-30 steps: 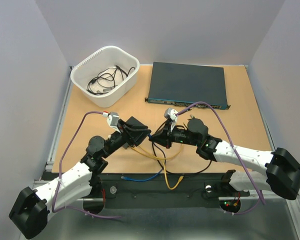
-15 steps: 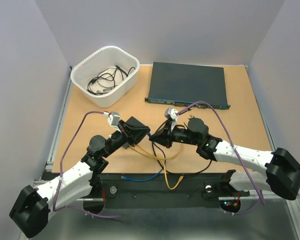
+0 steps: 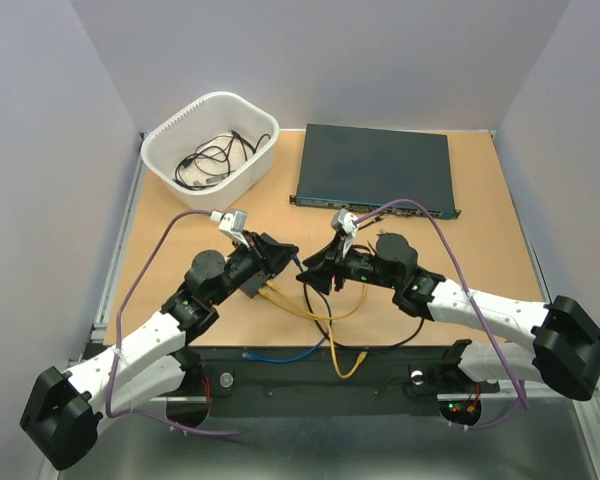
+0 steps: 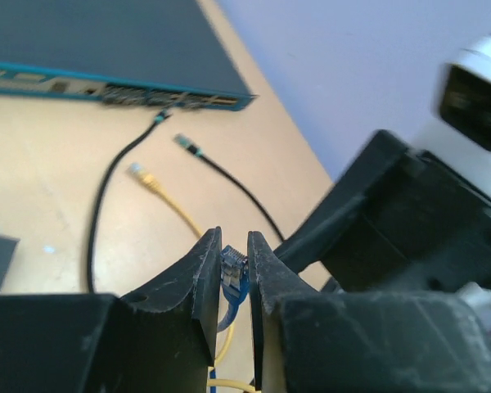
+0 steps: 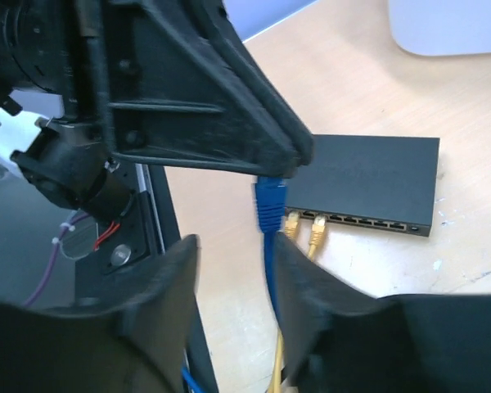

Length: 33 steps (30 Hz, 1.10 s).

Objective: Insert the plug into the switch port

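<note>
Left wrist view shows the left gripper (image 4: 234,246), swung in closer to the wide-open right gripper (image 5: 237,254), pinched shut on the blue plug (image 4: 232,264), so the handover looks done, with the switch port (image 5: 368,219) still well away from the left gripper's tip.

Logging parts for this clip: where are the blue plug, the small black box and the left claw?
blue plug (image 5: 270,196), right wrist view, on its body.
small black box (image 5: 368,172), right wrist view, on its top face.
left claw (image 4: 233,239), left wrist view, between its fingertips.

Table (image 3: 490,200): basket (image 3: 242,172), dark unit (image 3: 375,165), black box (image 5: 368,176), cables (image 4: 147,177)
</note>
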{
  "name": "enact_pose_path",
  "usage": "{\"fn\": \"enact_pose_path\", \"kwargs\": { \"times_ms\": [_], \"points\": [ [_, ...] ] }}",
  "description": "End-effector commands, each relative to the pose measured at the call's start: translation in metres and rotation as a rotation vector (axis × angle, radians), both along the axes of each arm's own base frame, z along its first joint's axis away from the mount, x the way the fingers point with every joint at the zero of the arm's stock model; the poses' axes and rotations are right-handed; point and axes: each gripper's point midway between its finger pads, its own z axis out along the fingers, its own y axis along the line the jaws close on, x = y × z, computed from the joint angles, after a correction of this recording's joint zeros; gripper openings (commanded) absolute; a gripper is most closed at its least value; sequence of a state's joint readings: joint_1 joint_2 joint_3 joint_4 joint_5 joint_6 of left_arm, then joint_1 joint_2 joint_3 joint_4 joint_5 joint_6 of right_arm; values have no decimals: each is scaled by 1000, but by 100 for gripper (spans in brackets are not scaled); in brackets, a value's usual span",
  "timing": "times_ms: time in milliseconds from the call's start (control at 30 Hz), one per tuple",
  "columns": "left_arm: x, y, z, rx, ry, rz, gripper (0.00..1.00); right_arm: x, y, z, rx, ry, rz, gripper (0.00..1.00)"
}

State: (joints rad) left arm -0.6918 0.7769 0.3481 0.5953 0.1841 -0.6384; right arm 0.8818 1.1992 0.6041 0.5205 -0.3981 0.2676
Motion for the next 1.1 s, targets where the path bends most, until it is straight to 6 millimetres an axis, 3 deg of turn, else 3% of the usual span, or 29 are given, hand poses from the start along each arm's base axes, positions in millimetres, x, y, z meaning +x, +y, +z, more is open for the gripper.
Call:
{"fn": "enact_pose_path", "kwargs": {
  "times_ms": [0,133,400,600,1067],
  "points": [
    [20,16,-27,77,231,169,0,15,-1,39,58,-62,-66,58],
    [23,16,-29,95,307,194,0,26,-3,41,11,-65,-116,60],
    [27,12,-19,69,318,194,0,45,2,24,-86,-43,-189,59],
    [28,11,-21,73,321,194,0,43,13,11,-117,-23,-172,55],
    [30,9,-19,67,316,194,0,42,31,5,-136,-20,-158,54]
  ]
}}
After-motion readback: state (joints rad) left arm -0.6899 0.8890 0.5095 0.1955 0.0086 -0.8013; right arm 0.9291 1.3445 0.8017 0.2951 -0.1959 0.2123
